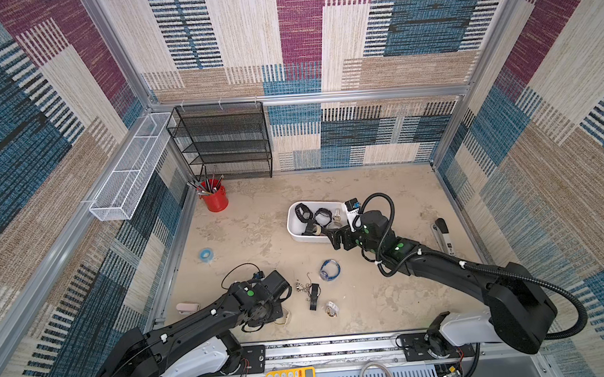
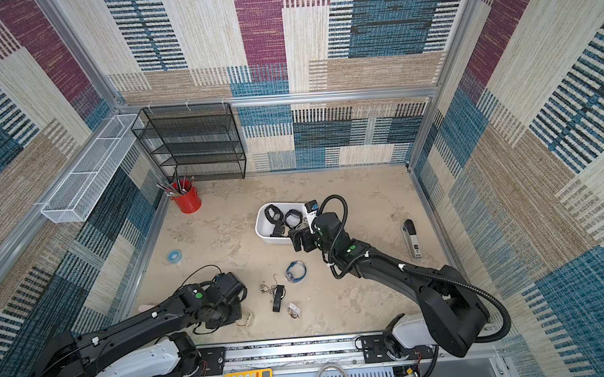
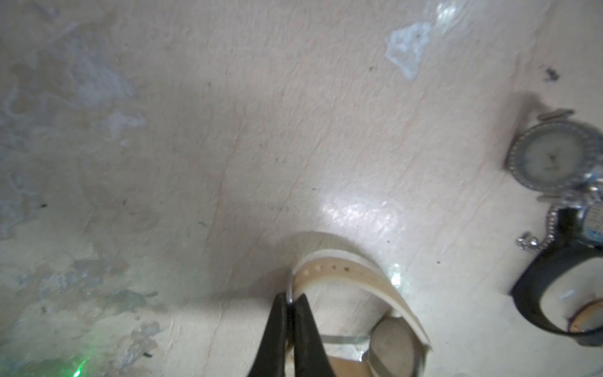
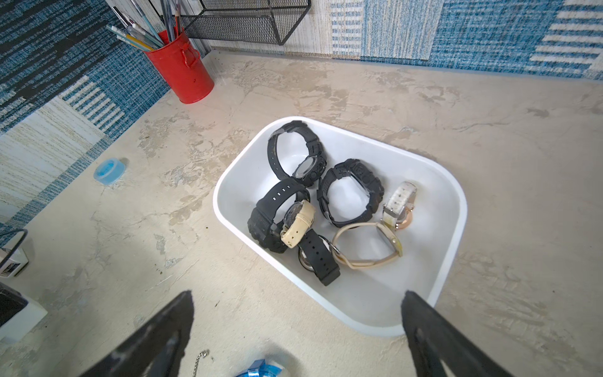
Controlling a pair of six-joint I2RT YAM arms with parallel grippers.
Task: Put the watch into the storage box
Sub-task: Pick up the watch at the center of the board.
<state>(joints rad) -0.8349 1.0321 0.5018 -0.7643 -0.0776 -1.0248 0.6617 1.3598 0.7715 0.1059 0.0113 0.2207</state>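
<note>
Watch [image 3: 342, 277], cream strap: found on the table [image 1: 253, 233] at the near left, beneath the left wrist.

Left gripper [image 3: 289, 298]: jaws are clamped tight on the strap at its metal buckle; the case appears to be resting on the surface.

Step, as judged: the grasp is made, the lift is not yet begun. Next, the watch is to be raised clear, then carried right and farther out to the box [image 1: 289, 221]. A swing of the case is to be expected from so thin a pinch.

Black watch [image 1: 313, 295], silver watch [image 1: 331, 309], blue watch [image 1: 329, 269]: scattered just right of the grasp, beneath the likely path; height is called for.

Box: set mid-table, several watches held inside, bare floor left nearest the right gripper [image 4: 297, 293].

Right gripper: jaws are spread wide, nothing is held. It is poised at the box's near right corner, so that side is crowded; the left rim is left open.
</note>
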